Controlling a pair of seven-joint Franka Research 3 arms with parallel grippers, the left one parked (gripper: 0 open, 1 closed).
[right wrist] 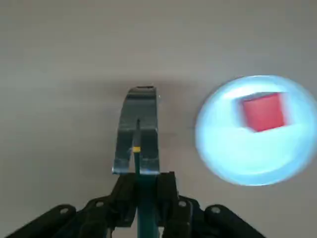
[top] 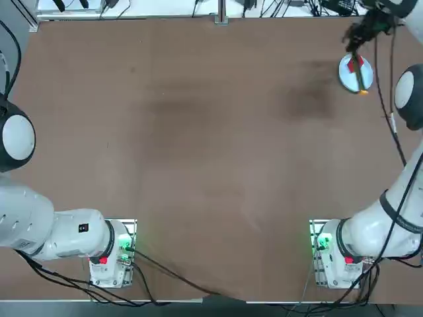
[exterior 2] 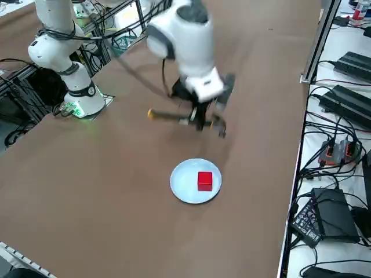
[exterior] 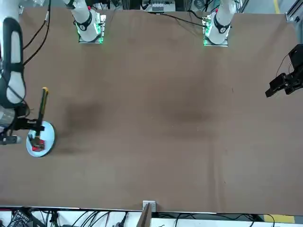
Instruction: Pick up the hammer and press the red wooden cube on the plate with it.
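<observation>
Right gripper (right wrist: pixel 147 191) is clamped on the hammer (exterior 2: pixel 174 117) near its metal head, held level above the table beside the plate (exterior 2: pixel 184 184). Stiff, head-heavy; may twist. Cube (exterior 2: pixel 204 180) sits on the plate.

A bright red cube (exterior 2: pixel 204 180) lies on a pale blue-white plate (exterior 2: pixel 184 184) on the plain brown bench (exterior 2: pixel 116 191), while the black pincer (right wrist: pixel 146 191) on its white arm (exterior 2: pixel 185 35) grips a hammer (right wrist: pixel 137 136) with a shiny grey metal head, dark handle and orange tip.
</observation>
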